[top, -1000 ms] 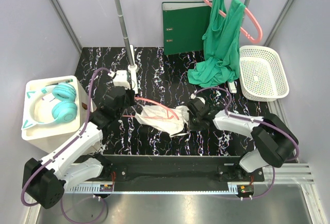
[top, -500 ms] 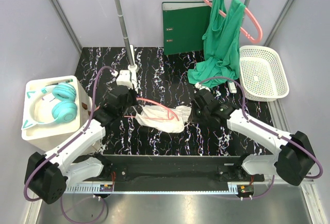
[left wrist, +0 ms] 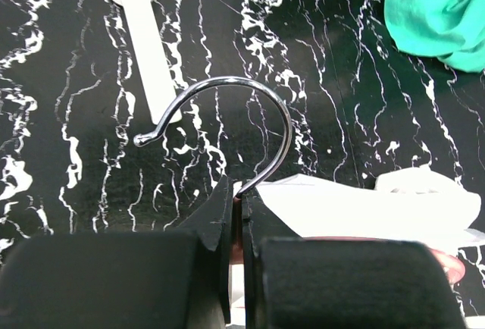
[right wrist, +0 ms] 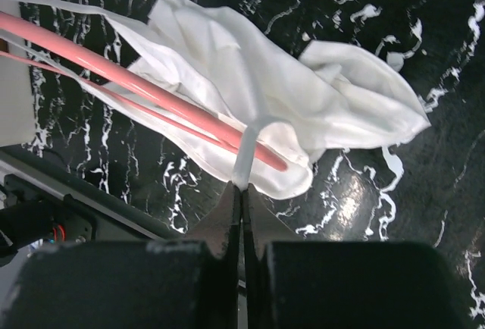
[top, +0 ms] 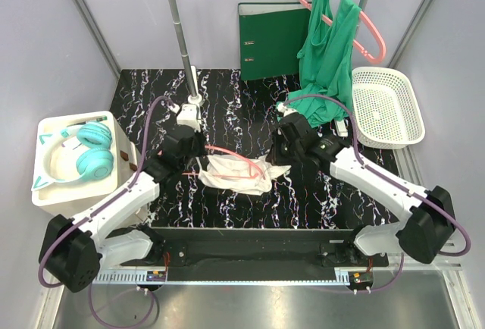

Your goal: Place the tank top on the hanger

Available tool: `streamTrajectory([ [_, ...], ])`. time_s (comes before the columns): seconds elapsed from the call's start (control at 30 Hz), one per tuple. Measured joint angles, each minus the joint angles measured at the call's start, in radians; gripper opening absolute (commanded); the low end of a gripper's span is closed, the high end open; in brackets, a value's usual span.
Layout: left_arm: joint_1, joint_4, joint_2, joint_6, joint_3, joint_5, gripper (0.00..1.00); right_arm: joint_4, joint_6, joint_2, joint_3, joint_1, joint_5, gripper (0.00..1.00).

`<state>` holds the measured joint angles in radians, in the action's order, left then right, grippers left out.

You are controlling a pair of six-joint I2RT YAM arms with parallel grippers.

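On the black, white-veined marble-look table (top: 250,109), the crumpled white cotton tank top (top: 236,177) lies near the middle. The thin light-pink plastic hanger (top: 231,153) slants across it from 10 o'clock towards 4 o'clock.

We judge the task roughly half done. One pink arm of the hanger is worked into the cloth, but the garment is bunched rather than spread over both shoulders. The second shoulder and the smoothing-out are left to do. We cannot quite tell whether the far side of the frame is inside the cloth at all, because the folds hide it.

The left gripper (top: 194,147) sits at the tank top's 10 o'clock, its jaws pressed together on the stem of the grey metal hook (left wrist: 254,90). Only the left wrist view shows that clamp — and the hook curling up towards 12 o'clock.

The right gripper (top: 277,155), at the garment's 2 o'clock, is pinched closed on a narrow white strap (right wrist: 247,151). That shows only from its own wrist camera, where the strap runs taut over the pink arm down to the fingertips at 6 o'clock.

The top view alone shows both grippers at once, at opposite ends of the hanger.
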<state>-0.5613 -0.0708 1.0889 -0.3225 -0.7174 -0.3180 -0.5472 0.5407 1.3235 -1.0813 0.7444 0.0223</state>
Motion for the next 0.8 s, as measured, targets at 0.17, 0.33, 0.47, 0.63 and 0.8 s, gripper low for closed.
streamTrajectory([
  [0.17, -0.021, 0.014, 0.029, -0.011, -0.006, 0.012, 0.0, 0.003, -0.028, 0.062, -0.08, 0.002, -0.047, 0.0],
  [0.33, -0.043, 0.018, 0.05, -0.022, -0.041, 0.035, 0.0, 0.004, -0.049, 0.129, -0.175, 0.026, -0.08, 0.0],
  [0.47, -0.065, 0.027, 0.059, -0.023, -0.087, 0.042, 0.0, 0.003, -0.064, 0.179, -0.244, 0.059, -0.097, 0.0],
  [0.63, -0.092, 0.037, 0.073, -0.022, -0.134, 0.041, 0.0, 0.004, -0.075, 0.2, -0.306, 0.109, -0.103, 0.03],
  [0.8, -0.1, 0.041, 0.08, -0.014, -0.153, 0.04, 0.0, 0.004, -0.075, 0.2, -0.334, 0.142, -0.103, 0.73],
])
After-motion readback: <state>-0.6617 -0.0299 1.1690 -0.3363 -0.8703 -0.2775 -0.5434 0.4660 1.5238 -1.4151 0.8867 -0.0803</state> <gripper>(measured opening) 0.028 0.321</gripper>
